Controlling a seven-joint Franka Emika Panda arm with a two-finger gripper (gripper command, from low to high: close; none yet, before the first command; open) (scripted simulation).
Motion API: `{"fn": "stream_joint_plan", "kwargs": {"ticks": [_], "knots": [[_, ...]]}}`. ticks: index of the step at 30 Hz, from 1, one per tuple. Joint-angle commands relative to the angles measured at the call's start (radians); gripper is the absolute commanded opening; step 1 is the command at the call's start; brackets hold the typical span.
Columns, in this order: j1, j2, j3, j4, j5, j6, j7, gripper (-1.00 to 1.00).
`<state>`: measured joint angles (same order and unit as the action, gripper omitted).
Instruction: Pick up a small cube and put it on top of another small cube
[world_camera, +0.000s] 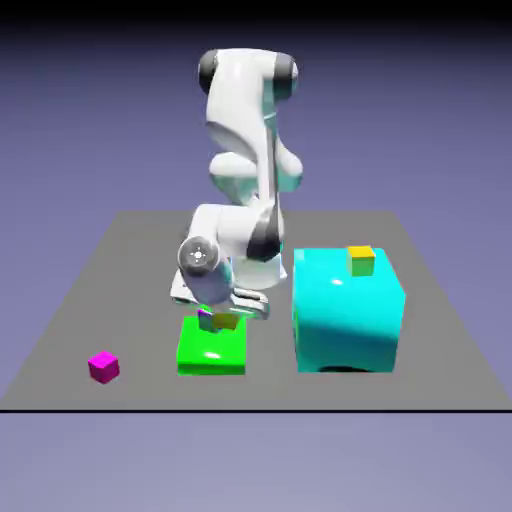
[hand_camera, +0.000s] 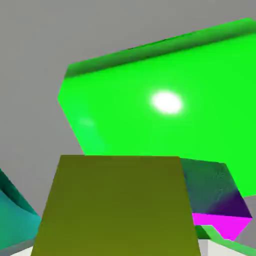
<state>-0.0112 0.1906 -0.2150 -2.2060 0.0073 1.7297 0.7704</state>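
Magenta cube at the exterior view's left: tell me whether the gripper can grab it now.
Probably not: the gripper appears closed on a yellow cube, though nothing covers the magenta cube.

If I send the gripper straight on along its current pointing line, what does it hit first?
Probably the green block, met by the yellow cube in the grip. The magenta-and-bluish cube lies close beside that line and might be clipped; depth is unclear.
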Motion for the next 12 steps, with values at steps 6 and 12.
{"fn": "stream_joint_plan", "kwargs": {"ticks": [6, 12], "knots": [[0.026, -0.054, -0.073, -0.127, -0.023, 0.066, -0.063, -1.00], [0.025, -0.042, -0.072, -0.162, -0.020, 0.113, -0.065, 1.00]]}}
